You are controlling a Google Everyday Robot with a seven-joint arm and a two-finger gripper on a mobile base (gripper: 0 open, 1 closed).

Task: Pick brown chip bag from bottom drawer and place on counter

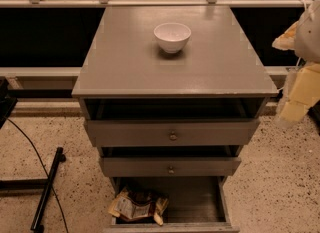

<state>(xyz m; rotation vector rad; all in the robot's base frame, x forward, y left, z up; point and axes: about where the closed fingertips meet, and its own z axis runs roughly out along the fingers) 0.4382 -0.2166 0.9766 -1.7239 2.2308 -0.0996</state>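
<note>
The brown chip bag lies crumpled in the front left corner of the open bottom drawer, its left end over the drawer's left wall. The counter is the grey cabinet top above it. My gripper hangs at the far right edge of the view, level with the counter's front edge and to the right of the cabinet. It is well above the bag and far from it, and it touches nothing that I can see.
A white bowl stands on the counter towards the back. Two upper drawers with brass knobs are pulled partly out above the bottom drawer. A black pole and a cable lie on the floor at the left. A railing runs behind.
</note>
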